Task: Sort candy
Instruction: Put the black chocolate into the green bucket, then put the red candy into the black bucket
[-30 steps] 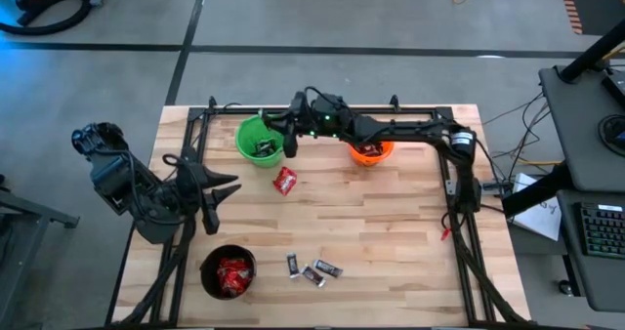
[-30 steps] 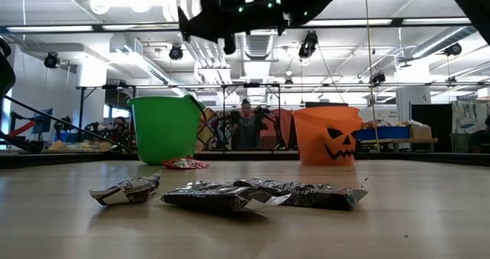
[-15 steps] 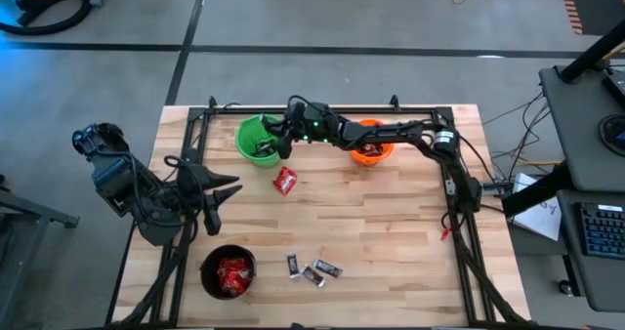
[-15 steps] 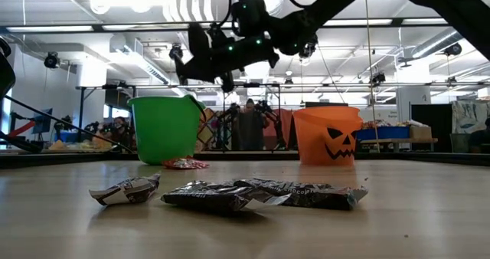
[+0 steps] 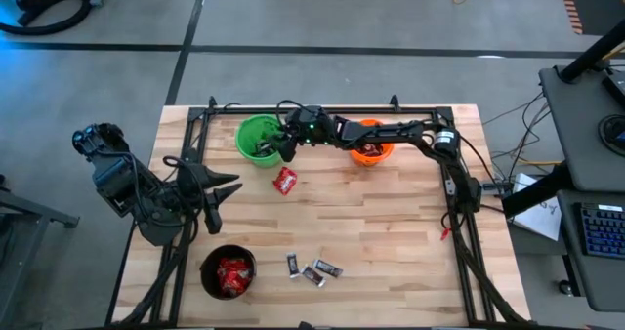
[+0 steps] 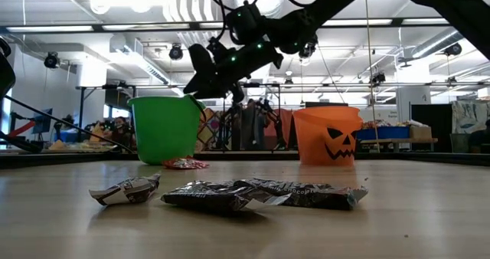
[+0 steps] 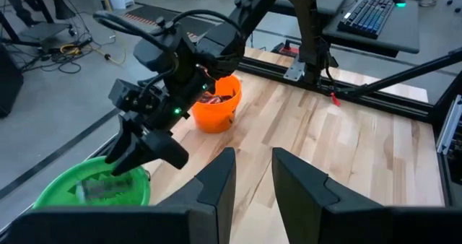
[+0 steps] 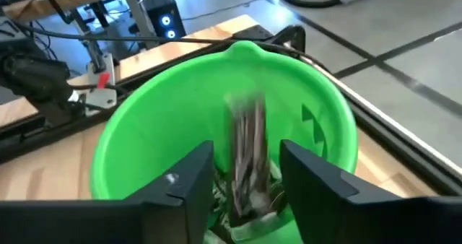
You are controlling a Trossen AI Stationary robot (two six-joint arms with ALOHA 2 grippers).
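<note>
Right now a dark wrapped bar (image 8: 247,154) is seen blurred between the spread jaws of the right gripper (image 8: 245,173), over the mouth of the green bucket (image 5: 259,138); it appears to be dropping in, released, to join the dark bars already lying at the bottom. The gripper is held directly above the bucket's rim, presumably so that the piece falls inside rather than onto the counter (image 5: 391,232). Elsewhere the candy is found spread out: a bright red packet (image 5: 284,181) lies on the counter just in front of the green bucket, three small black-silver bars (image 5: 312,269) are grouped near the front edge, and red packets are piled in the black bucket (image 5: 228,271) beside them. The orange bucket (image 5: 372,150), marked with a pumpkin face, is set at the back next to the green one, partly under the right arm. Each bucket seems to be reserved for one kind of sweet. The left gripper (image 7: 249,175) is parked at the left side of the counter, jaws parted and empty, waiting.
</note>
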